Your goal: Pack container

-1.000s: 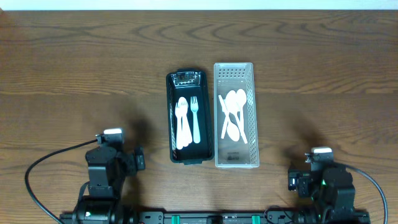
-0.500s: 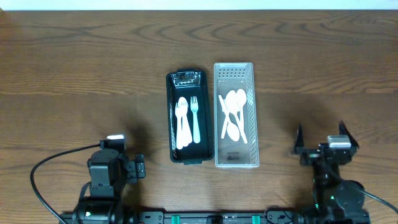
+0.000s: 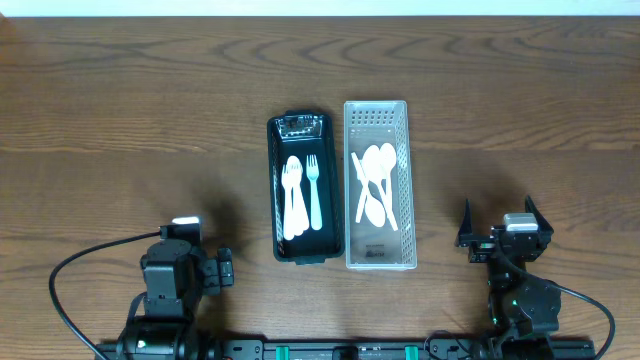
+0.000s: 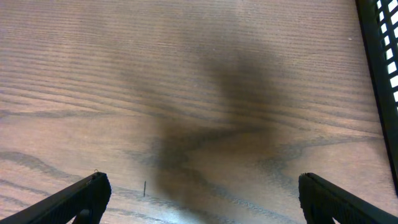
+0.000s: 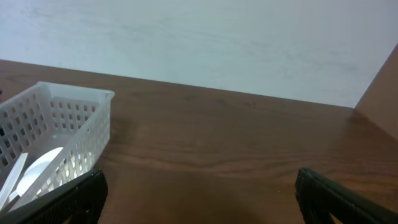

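Note:
A black container (image 3: 301,190) lies at the table's middle and holds white forks (image 3: 313,190) and a spoon. Right of it stands a white perforated basket (image 3: 377,118) with several white spoons (image 3: 376,185); its corner shows in the right wrist view (image 5: 68,118). My left gripper (image 3: 222,262) is open and empty, low over bare wood at the front left (image 4: 199,199). My right gripper (image 3: 503,221) is open and empty at the front right, raised and facing the far wall (image 5: 199,199).
The black container's edge shows at the right of the left wrist view (image 4: 385,74). A pale wall (image 5: 217,37) runs behind the table's far edge. Black cables loop at the front left (image 3: 70,270) and front right.
My right arm has risen and swung its gripper up and forward, fingers now pointing towards the far wall. The left arm has barely shifted.

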